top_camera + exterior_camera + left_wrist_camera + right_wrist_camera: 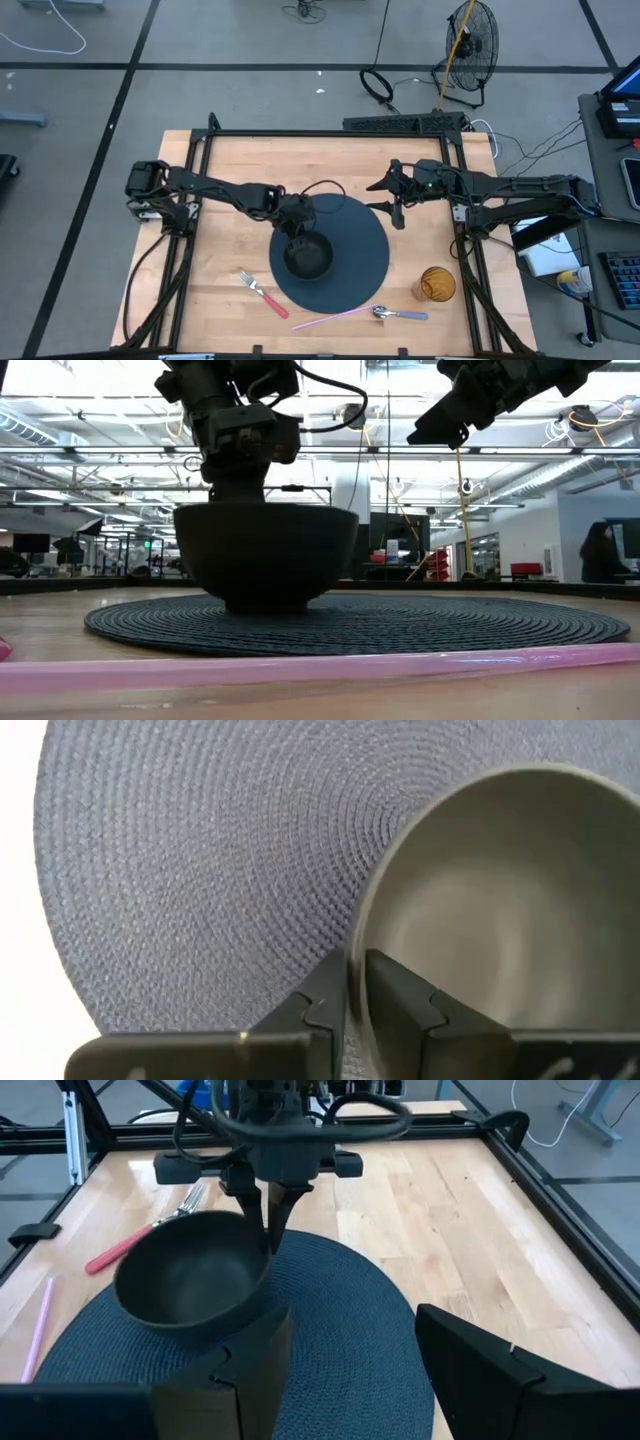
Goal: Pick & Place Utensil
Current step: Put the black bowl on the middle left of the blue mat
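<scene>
left gripper [297,238]: fingers nearly closed, pinching the rim of the bowl [308,257], one finger inside the wall, one outside.
bowl: dark, upright, base on the round placemat [355,235], toward the mat's front-left part.
right gripper [397,213]: fingers spread wide, holding nothing, raised over the mat's back-right edge.
fork [262,292]: red handle, flat on the desk near the front edge, left of the mat.
spoon [398,314]: at the front edge, right of the pink straw [335,318].
cup [437,284]: amber, near the front-right corner.
</scene>
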Controlling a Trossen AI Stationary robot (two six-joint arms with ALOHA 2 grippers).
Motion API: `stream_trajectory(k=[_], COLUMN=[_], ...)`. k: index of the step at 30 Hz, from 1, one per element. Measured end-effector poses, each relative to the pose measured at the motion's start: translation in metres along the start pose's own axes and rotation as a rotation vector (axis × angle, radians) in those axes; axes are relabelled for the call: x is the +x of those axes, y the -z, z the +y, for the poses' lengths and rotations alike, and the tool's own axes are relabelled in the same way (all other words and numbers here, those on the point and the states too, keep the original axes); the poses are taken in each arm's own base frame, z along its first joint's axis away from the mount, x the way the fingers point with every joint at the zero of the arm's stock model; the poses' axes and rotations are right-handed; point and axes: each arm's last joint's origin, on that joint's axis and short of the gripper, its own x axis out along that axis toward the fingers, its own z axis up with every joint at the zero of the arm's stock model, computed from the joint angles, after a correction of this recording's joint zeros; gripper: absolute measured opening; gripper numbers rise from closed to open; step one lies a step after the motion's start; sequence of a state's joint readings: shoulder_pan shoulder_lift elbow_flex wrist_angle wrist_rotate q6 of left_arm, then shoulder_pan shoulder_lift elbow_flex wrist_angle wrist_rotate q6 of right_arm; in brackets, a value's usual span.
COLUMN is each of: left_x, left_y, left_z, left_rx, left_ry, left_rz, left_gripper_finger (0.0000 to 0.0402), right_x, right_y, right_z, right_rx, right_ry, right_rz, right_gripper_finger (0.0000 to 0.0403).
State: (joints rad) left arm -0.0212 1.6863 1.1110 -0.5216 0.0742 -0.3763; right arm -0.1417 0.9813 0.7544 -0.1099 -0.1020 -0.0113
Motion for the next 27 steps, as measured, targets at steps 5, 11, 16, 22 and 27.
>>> stream_trajectory(k=[5, 11, 16, 22, 27], left_x=[0.0005, 0.0005, 0.0005, 0.0004, 0.0002], left_y=[-0.0001, -0.0002, -0.0004, -0.0009, -0.0019], left_z=[0.0003, 0.0008, 0.0011, 0.0024, 0.0045], left_rx=[0.006, 0.010, 0.023, 0.034, 0.037], left_ry=[-0.009, -0.025, -0.035, -0.079, -0.098], left_rz=[-0.003, -0.008, -0.012, -0.028, -0.037], left_gripper_finger=[0.0050, 0.0051, 0.0051, 0.0051, 0.0051], right_x=[0.0000, 0.0000, 0.0001, 0.0000, 0.0000], right_y=[0.0001, 0.0013, 0.0021, 0.0031, 0.0031], right_z=[0.0000, 0.0000, 0.0000, 0.0000, 0.0000], right_rx=[0.007, 0.009, 0.010, 0.011, 0.011], right_ry=[0.000, 0.000, -0.001, -0.001, -0.001], right_rz=[0.001, 0.013, 0.021, 0.032, 0.032], right_gripper_finger=[0.0210, 0.0210, 0.0210, 0.0210, 0.0210])
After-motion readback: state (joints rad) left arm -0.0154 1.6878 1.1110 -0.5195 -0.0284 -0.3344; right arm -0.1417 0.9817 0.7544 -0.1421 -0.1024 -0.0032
